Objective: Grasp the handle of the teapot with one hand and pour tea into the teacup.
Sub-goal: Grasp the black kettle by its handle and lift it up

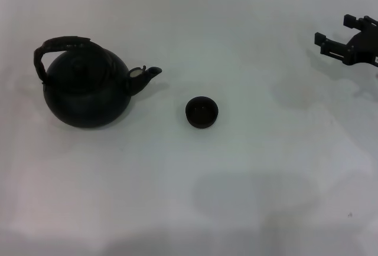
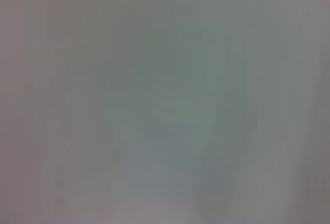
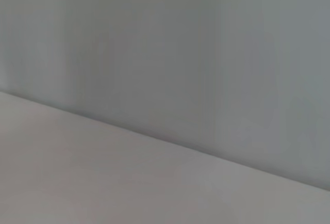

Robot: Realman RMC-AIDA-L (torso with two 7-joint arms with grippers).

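The matte-black teapot [image 1: 88, 97] stands upright on the white table at the left of the head view. Its rough arched handle [image 1: 62, 45] loops over the knobbed lid, and its short spout [image 1: 149, 74] points right toward the teacup [image 1: 201, 112]. That small round black cup sits near the table's middle, a short gap from the spout. My right gripper [image 1: 333, 30] hovers at the far right, well away from both, open with nothing between its fingers. My left gripper is out of view. Neither wrist view shows any task object.
The white table [image 1: 248, 197] stretches around the pot and cup. The right wrist view shows only the pale tabletop [image 3: 103, 182] meeting a grey wall [image 3: 180, 53]. A plain pale surface fills the left wrist view.
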